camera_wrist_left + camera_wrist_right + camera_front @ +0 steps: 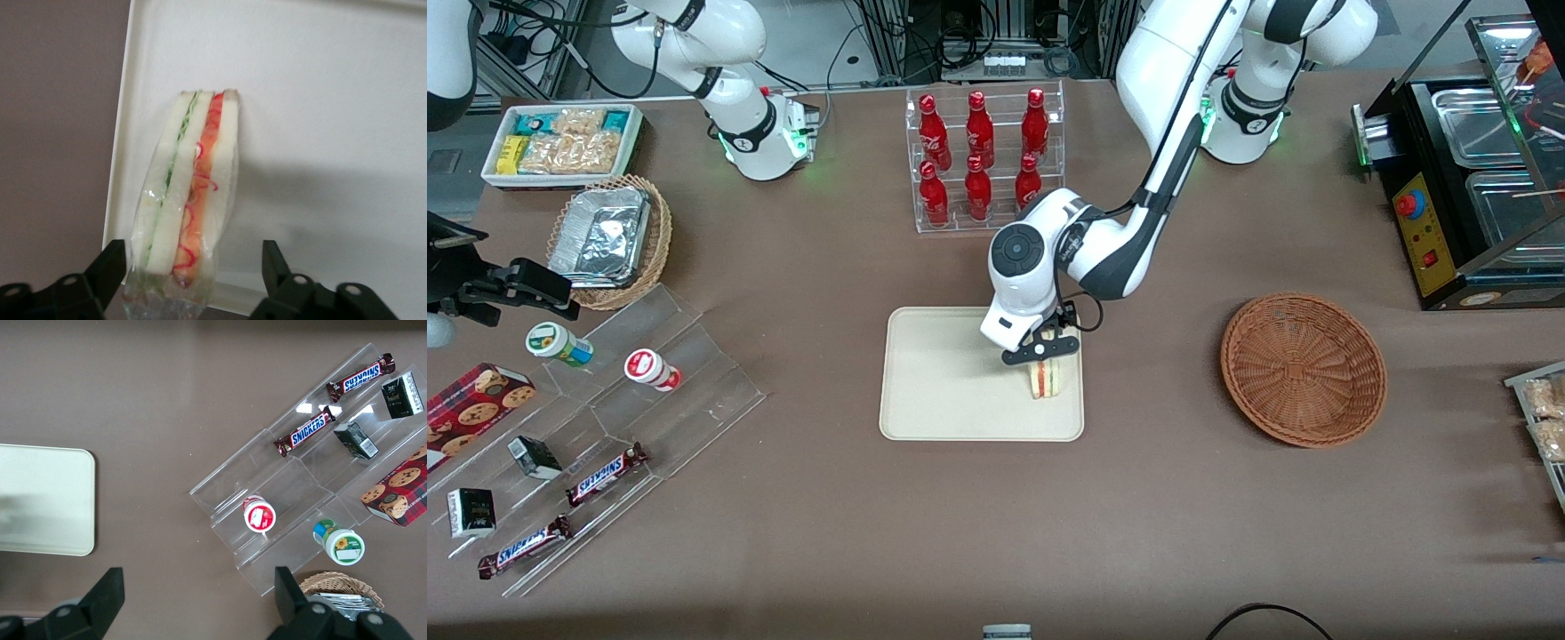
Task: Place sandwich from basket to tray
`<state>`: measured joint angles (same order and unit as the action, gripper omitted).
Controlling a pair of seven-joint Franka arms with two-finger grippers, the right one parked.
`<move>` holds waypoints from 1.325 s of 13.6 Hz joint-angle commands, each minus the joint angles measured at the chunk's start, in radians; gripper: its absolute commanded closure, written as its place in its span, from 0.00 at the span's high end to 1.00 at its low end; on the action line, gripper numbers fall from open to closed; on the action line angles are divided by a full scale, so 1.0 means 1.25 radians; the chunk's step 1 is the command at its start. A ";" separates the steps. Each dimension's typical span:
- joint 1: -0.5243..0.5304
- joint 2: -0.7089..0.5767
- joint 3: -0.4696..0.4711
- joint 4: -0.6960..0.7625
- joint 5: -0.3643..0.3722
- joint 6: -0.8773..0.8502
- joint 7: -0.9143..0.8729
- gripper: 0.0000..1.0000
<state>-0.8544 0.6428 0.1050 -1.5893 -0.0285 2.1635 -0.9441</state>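
Tool point(1042, 349) low over the tray point(943, 391), near the edge toward the working arm's end of the desk point(996, 524). Fingers point(107, 270) spread apart, one on either side of the sandwich point(190, 193), neither pressing it. Sandwich standing on edge on the tray, close to the rim, red and green layers showing. Basket point(1303, 369) lying well apart, toward the working arm's end.
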 commanded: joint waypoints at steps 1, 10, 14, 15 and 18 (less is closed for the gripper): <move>0.006 -0.084 0.014 0.005 -0.002 -0.063 -0.048 1.00; 0.032 -0.378 0.185 -0.005 0.046 -0.349 0.055 1.00; 0.033 -0.472 0.275 -0.005 0.049 -0.458 0.210 1.00; 0.033 -0.490 0.299 -0.005 0.049 -0.470 0.237 1.00; 0.074 -0.531 0.316 -0.007 0.050 -0.499 0.294 1.00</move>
<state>-0.7953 0.0291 0.5053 -1.5687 0.0207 1.5596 -0.6203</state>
